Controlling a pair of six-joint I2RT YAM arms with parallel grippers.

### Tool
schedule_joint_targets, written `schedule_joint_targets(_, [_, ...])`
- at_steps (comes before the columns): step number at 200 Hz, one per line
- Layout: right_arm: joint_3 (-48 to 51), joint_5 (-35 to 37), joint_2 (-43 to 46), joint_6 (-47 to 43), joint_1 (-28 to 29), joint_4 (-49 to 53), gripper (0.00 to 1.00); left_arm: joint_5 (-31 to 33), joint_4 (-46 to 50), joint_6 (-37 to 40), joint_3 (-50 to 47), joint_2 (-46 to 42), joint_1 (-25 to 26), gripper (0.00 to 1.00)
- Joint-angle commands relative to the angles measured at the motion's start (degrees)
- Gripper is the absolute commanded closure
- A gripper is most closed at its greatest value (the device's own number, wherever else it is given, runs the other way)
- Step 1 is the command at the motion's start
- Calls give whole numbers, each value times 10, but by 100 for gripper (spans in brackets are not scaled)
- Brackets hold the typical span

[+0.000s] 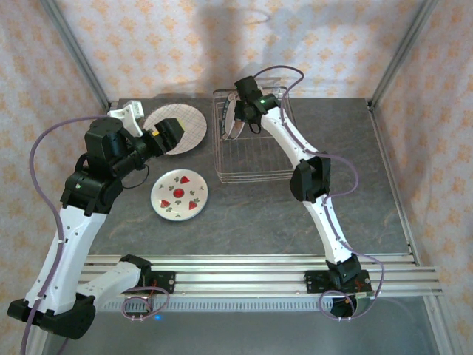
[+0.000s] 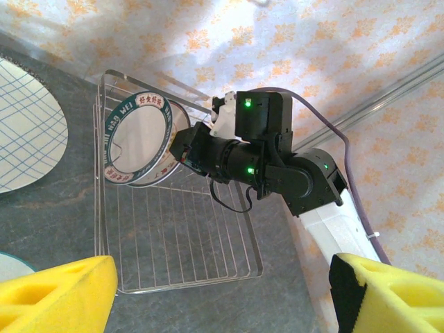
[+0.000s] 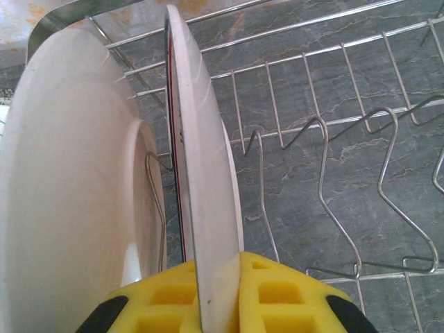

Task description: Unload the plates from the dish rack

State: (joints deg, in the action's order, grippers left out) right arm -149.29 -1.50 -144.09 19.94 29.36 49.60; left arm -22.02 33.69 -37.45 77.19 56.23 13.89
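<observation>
A: State of the right gripper (image 3: 216, 295)?
B: Clamped on the edge of the dark-rimmed plate (image 2: 135, 139), one yellow pad against each face. Held it upright on edge inside the dish rack (image 2: 180, 229), toward the far-left corner.
A: Anything else in there?
B: Counted two in total. Spotted a pale plate (image 3: 69, 208) standing just left of the gripped one, nearly touching it. Couldn't make out its pattern.
A: And the left gripper (image 1: 171, 134)?
B: Hung wide open, gripping nothing, over the pink-grid plate (image 1: 188, 118).
A: Outside the rack?
B: Found two lying flat on the table (image 1: 281, 214). Placed the pink-grid plate just left of the rack. Put the strawberry plate (image 1: 179, 194) nearer the arm bases, slightly apart from the pink-grid plate.
</observation>
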Motion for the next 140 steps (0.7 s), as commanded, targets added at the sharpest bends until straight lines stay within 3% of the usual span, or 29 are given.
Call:
schedule_joint_targets(1, [-40, 27, -6, 9, 6, -16, 95, 14, 4, 1, -8, -12, 3, 19])
schedule_joint_targets(17, [-45, 50, -3, 17, 8, -7, 100, 15, 2, -2, -12, -16, 3, 19])
schedule_joint_targets(140, [-53, 205, 57, 9, 39, 39, 100, 12, -7, -23, -27, -35, 3, 20])
